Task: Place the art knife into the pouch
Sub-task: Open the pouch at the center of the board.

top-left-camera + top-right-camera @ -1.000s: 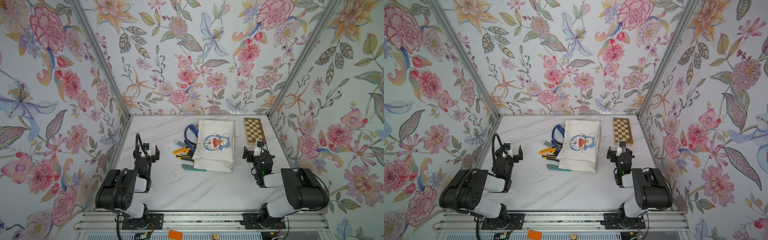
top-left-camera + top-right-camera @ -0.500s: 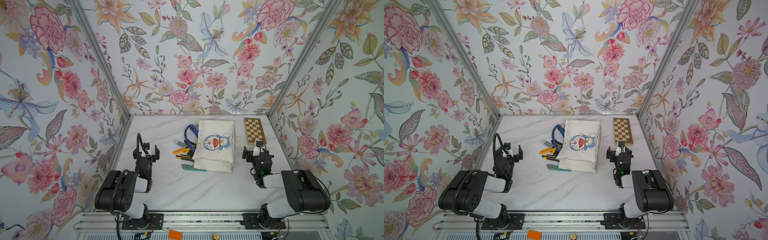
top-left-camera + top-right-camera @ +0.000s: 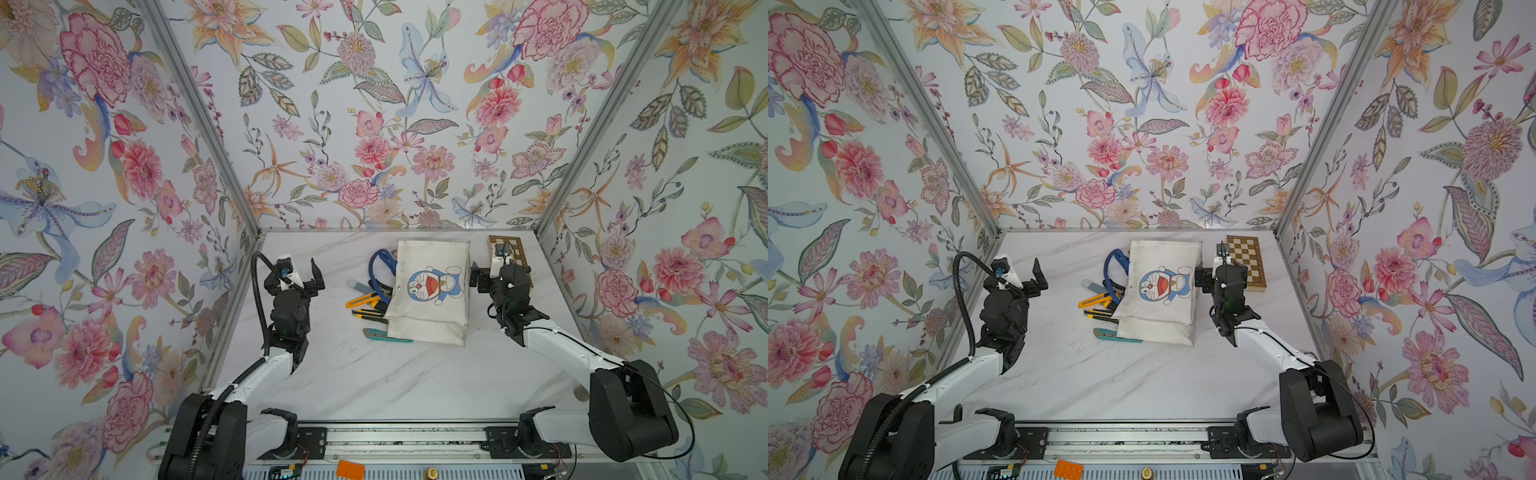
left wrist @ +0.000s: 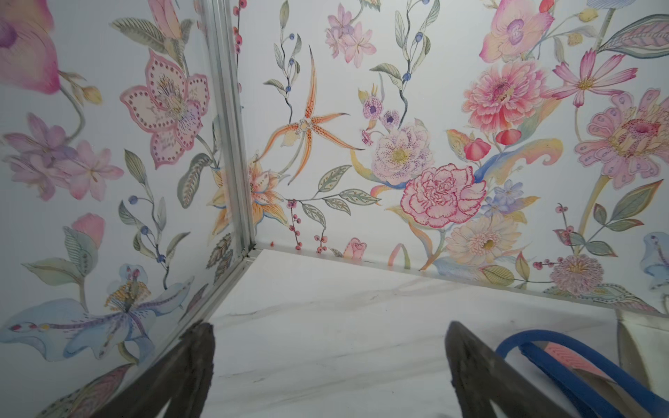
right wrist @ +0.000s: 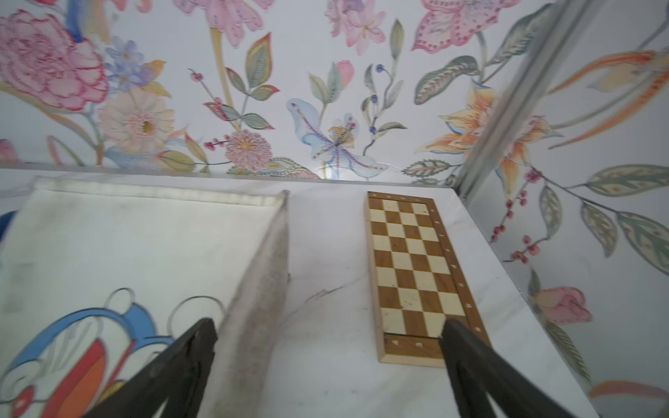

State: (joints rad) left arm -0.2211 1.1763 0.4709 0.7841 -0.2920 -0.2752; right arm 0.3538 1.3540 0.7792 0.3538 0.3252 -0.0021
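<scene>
— Between the fingers of the left claw, anything?
— Nothing; they stand spread wide, forearm lifted, wrist aimed at the back wall. The right claw is the same, wide and empty.
— Further out?
— Toward the right claw from the left lie a yellow knife and a teal knife (which is the art knife, I cannot tell), both against the pouch. The right claw hangs between pouch and chequered board.
— Versus a second ago?
— Both arms have risen and reached forward; pouch and knives unmoved.
</scene>
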